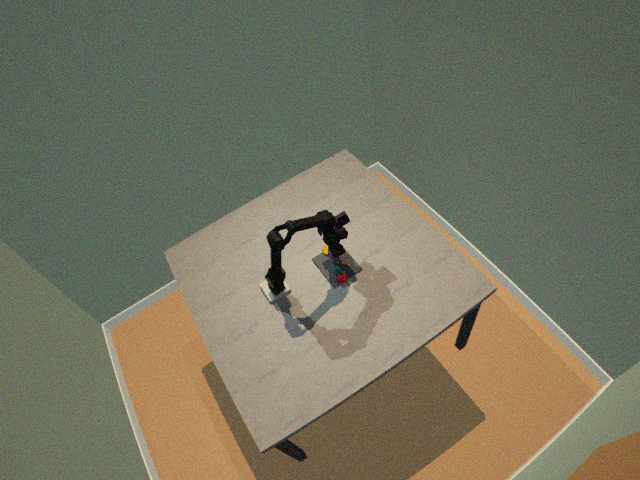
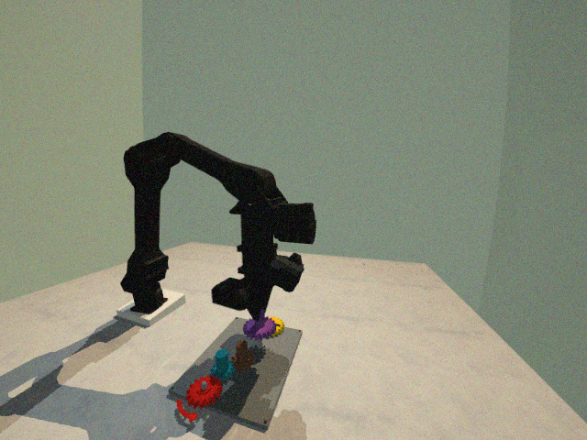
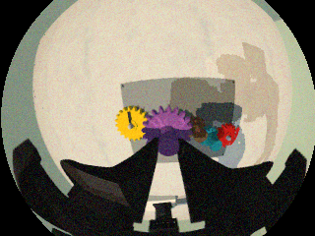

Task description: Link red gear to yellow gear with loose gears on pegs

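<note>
My gripper (image 2: 258,316) (image 3: 168,143) is shut on the handle of a purple gear (image 2: 260,327) (image 3: 169,119). The purple gear is held over the grey board (image 2: 287,343) (image 3: 143,93), between the yellow gear and the brown gear; in the exterior view it looks raised above the board. The yellow gear (image 2: 278,325) (image 3: 130,124) (image 1: 325,250) with a black stripe is at the far end. The red gear (image 2: 204,391) (image 3: 227,135) (image 1: 341,278) is at the near end. A teal gear (image 2: 221,367) (image 3: 213,139) stands beside it, then a brown gear (image 2: 242,358) (image 3: 198,129). The peg under the purple gear is hidden.
The red arrow (image 2: 185,411) lies beside the red gear at the board's near edge. The arm's white base plate (image 2: 176,302) (image 1: 266,294) is on the table (image 1: 232,248) to the left of the board. The arm's shadow covers part of the board.
</note>
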Available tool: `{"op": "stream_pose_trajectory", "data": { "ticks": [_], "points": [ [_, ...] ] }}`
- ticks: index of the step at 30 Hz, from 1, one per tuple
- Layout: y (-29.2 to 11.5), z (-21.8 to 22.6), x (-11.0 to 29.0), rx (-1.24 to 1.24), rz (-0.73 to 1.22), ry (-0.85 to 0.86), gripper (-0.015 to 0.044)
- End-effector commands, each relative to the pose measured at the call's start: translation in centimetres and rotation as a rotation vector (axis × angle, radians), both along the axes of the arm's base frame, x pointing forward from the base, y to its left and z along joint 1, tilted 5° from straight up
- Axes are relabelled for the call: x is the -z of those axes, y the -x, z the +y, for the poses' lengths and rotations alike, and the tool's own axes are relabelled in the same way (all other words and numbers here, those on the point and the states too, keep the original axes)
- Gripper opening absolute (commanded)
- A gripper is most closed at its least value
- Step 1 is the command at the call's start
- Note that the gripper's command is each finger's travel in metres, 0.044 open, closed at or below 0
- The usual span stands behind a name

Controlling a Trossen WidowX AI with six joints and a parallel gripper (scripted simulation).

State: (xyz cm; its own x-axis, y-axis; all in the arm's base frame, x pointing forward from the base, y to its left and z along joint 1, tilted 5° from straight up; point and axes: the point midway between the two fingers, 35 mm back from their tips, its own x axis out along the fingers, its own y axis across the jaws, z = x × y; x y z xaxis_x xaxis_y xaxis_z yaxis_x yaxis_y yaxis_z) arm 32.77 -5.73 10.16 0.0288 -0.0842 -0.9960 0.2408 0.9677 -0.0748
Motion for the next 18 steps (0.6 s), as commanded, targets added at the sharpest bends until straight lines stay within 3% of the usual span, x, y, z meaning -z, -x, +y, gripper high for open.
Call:
{"op": "stream_pose_trajectory", "data": {
  "ticks": [1,18],
  "points": [
    [0.1,-0.1,0.6,-0.025,0.006,0.004,0.0],
    [0.0,-0.3,3.2,0.165,-0.01,-0.001,0.0]
  ]
}}
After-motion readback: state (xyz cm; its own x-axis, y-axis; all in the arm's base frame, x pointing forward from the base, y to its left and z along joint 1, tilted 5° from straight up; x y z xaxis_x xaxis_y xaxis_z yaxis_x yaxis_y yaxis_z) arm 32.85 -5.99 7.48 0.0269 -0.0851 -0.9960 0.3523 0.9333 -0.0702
